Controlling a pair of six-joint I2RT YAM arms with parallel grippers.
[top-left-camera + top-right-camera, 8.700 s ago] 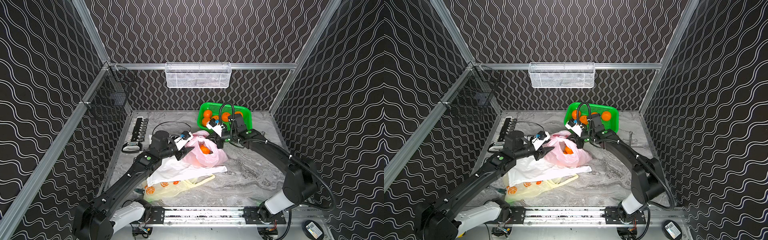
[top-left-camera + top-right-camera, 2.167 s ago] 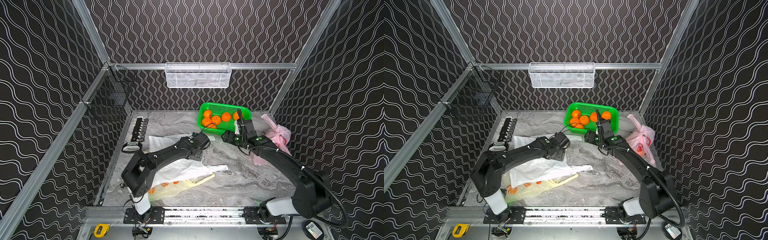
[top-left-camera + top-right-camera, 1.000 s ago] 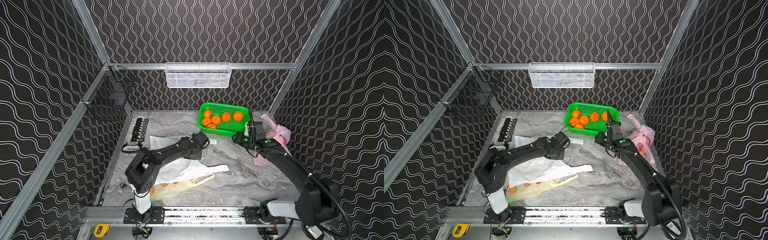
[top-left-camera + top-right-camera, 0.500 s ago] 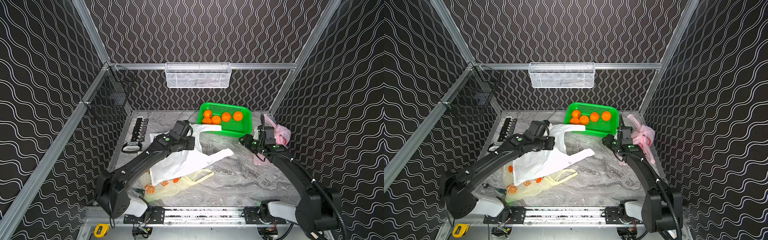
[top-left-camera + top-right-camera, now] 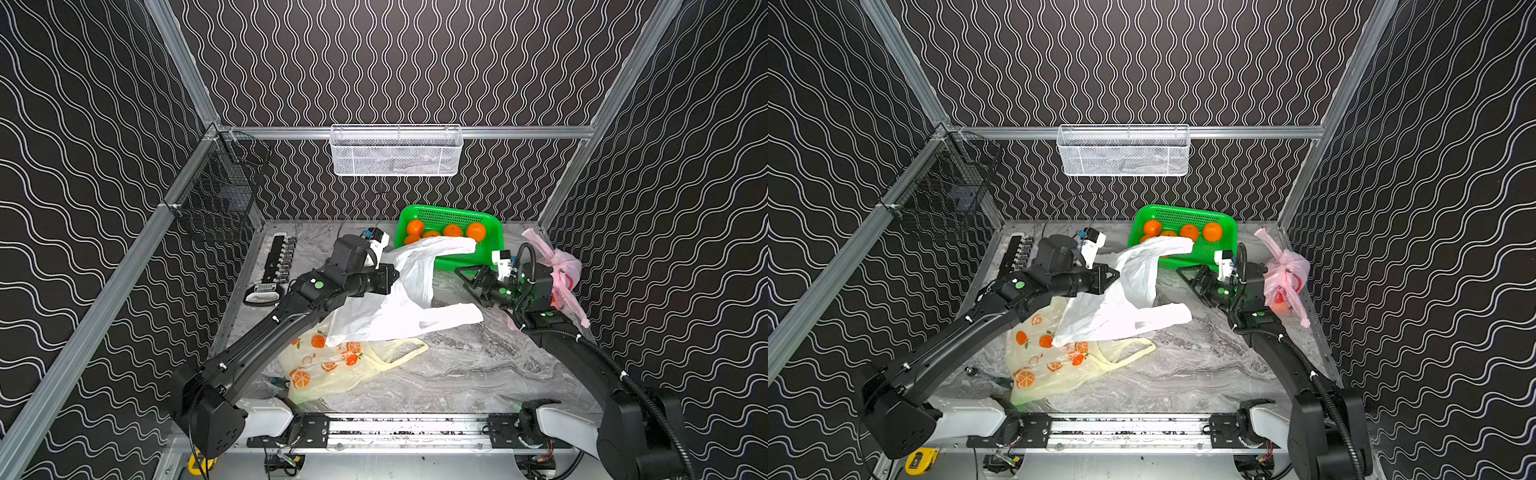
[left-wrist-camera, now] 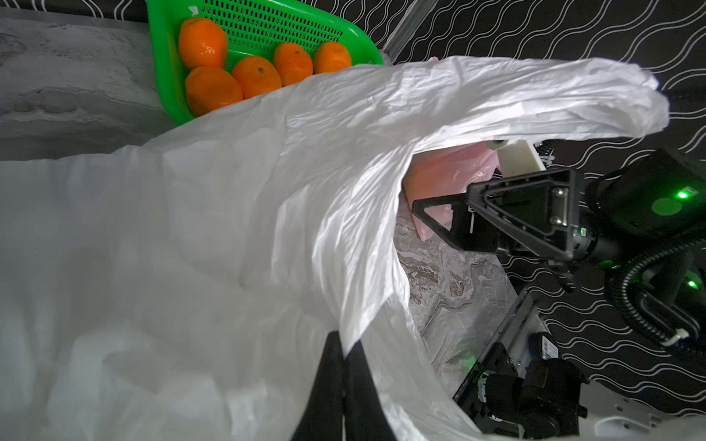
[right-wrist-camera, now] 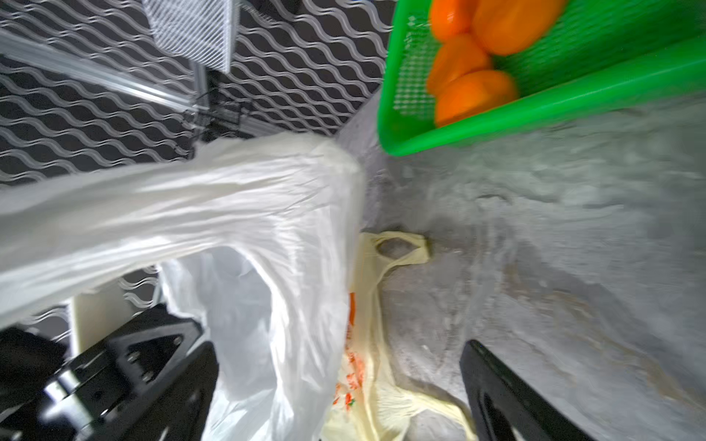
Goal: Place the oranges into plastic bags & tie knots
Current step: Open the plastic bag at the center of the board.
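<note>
Left pincer (image 5: 392, 277): pinching the white bag (image 5: 399, 316) (its top edge held up).
Right pincer (image 5: 467, 282): spread wide, just right of the bag.
Oranges (image 5: 453, 230): in the green basket (image 5: 490, 220), far side.

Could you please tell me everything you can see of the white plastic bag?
The white plastic bag is thin, crinkled film, vest-style with two handles. The left gripper is shut on its rim and holds that side up, so the mouth gapes. One handle juts toward the green basket; whether they touch is unclear. The other handle juts out to the right in the air. Its lower part rests on the yellow printed bag. No fruit shows inside.
</note>
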